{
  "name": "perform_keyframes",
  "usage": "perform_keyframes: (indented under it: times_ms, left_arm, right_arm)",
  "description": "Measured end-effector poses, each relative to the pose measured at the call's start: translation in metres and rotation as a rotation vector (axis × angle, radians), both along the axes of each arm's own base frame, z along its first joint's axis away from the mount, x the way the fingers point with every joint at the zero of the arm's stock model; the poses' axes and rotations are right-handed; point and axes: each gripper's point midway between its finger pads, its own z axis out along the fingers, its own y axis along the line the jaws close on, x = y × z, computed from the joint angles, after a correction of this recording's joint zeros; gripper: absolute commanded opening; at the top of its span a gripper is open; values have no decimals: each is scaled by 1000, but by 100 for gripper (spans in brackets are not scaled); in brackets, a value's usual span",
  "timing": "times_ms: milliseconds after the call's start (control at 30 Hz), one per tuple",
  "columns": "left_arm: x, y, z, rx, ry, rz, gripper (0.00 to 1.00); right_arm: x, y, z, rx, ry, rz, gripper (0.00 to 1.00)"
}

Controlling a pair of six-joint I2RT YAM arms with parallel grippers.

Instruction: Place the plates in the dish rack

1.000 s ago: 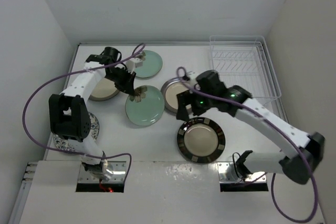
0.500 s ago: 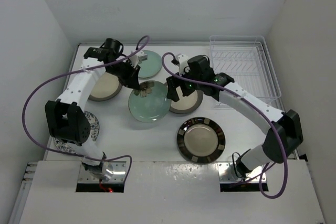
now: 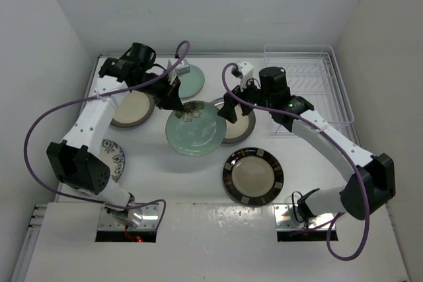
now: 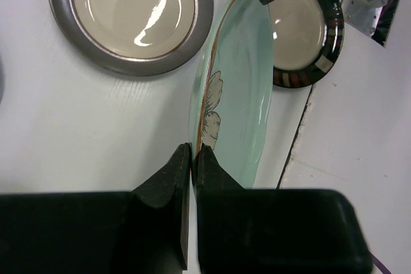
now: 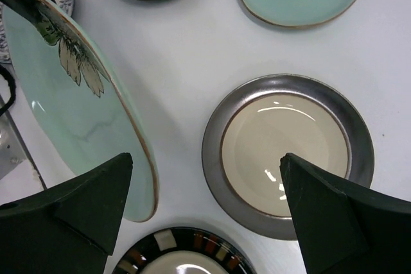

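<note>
My left gripper (image 3: pixel 177 99) is shut on the rim of a mint-green plate with a flower mark (image 3: pixel 196 131) and holds it tilted above the table. The left wrist view shows the fingers (image 4: pixel 192 153) pinching that plate (image 4: pixel 241 81) edge-on. My right gripper (image 3: pixel 228 111) is open and empty beside the held plate's right edge, over a cream plate with a grey rim (image 3: pixel 243 125). In the right wrist view the open gripper (image 5: pixel 207 158) has the held mint plate (image 5: pixel 70 94) by its left finger and the cream plate (image 5: pixel 289 149) below. The dish rack (image 3: pixel 305 87) stands at the back right with no plates in it.
A second mint-green plate (image 3: pixel 192 81) lies at the back, another cream plate (image 3: pixel 131 110) at the left, the blue-floral plate (image 3: pixel 114 158) under the left arm, and the black-banded plate (image 3: pixel 253 176) near the front. Walls close the table on three sides.
My left gripper has carried the mint-green plate to the right and tilted it up. My right gripper has moved from the front toward the back, to the held plate's right edge.
</note>
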Motion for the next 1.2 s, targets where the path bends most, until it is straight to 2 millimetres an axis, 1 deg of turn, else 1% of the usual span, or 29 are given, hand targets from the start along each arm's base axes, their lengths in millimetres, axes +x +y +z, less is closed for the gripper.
perform_keyframes:
  times_ms: [100, 200, 300, 333, 433, 500, 600, 667, 767, 800, 867, 900, 933, 967, 1000, 1100, 1200]
  left_arm:
    - [-7, -5, 11, -12, -35, -23, 0]
    - [-14, -9, 21, -28, -67, -46, 0]
    - [-19, -12, 25, -39, -74, -60, 0]
    - [-19, -13, 26, -40, -74, -62, 0]
    - [-20, -13, 26, -41, -72, -65, 0]
    - [-20, -13, 26, -41, -75, -65, 0]
    - [-18, -14, 26, -41, -81, -62, 0]
    - [-17, -14, 27, -43, -84, -59, 0]
    - [-16, -15, 27, -45, -84, -55, 0]
    - [-16, -15, 27, -45, -85, -55, 0]
    - [-16, -15, 28, -47, -86, -54, 0]
    - [-16, -15, 28, -47, -85, -54, 0]
    - [-16, -15, 28, -48, -84, -54, 0]
    - [-16, -15, 28, -48, -84, -55, 0]
    - [-16, -15, 28, -49, -84, -55, 0]
    - [-15, -14, 28, -41, -94, -52, 0]
    - [-13, -12, 28, -32, -104, -44, 0]
  right_arm:
    - [-2, -2, 10, 20, -30, 28, 96]
    - [-8, -3, 24, 58, -72, 57, 96]
    - [-11, -3, 37, 91, -101, 85, 94]
    - [-13, -2, 38, 98, -103, 96, 92]
    - [-17, 1, 40, 116, -98, 125, 82]
    - [-22, 6, 44, 144, -87, 153, 80]
    - [-33, 19, 46, 175, -71, 215, 80]
    - [-44, 31, 41, 178, -45, 266, 80]
    - [-55, 43, 31, 171, -5, 307, 75]
    - [-57, 46, 27, 168, 7, 310, 68]
    - [-56, 46, 19, 159, 26, 295, 59]
    - [-54, 45, 15, 154, 34, 282, 47]
    - [-51, 45, 12, 150, 42, 269, 40]
    - [-49, 46, 11, 148, 49, 259, 31]
    - [-48, 46, 9, 145, 58, 250, 13]
    - [-44, 47, 6, 135, 96, 232, 0]
    - [-46, 49, 6, 131, 103, 233, 0]
